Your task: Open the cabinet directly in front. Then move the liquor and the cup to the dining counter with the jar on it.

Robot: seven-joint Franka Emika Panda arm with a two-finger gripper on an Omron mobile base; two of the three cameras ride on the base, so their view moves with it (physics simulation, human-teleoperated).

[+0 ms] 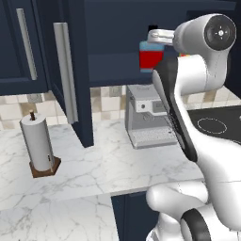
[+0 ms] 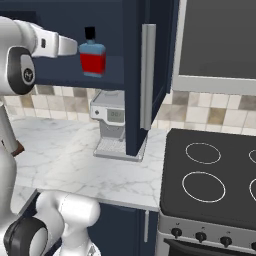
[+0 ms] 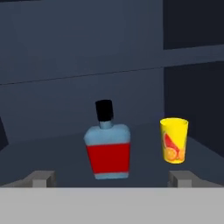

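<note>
Inside the open cabinet point(image 2: 145, 75), 1 bottle point(image 3: 108, 148) stands centred just ahead of the gripper point(image 3: 111, 178), jaws spread wide, gripping nothing; 1 cup point(image 3: 174, 140) stands beside it.

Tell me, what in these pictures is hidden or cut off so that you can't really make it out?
- The cup: in the left base view the robot's arm covers all but a sliver.
- The liquor: its right side sits behind the arm in the left base view.
- The coffee machine: the open cabinet door hides its right part in the right base view.
- The stove: cut by the picture's right edge.
</note>
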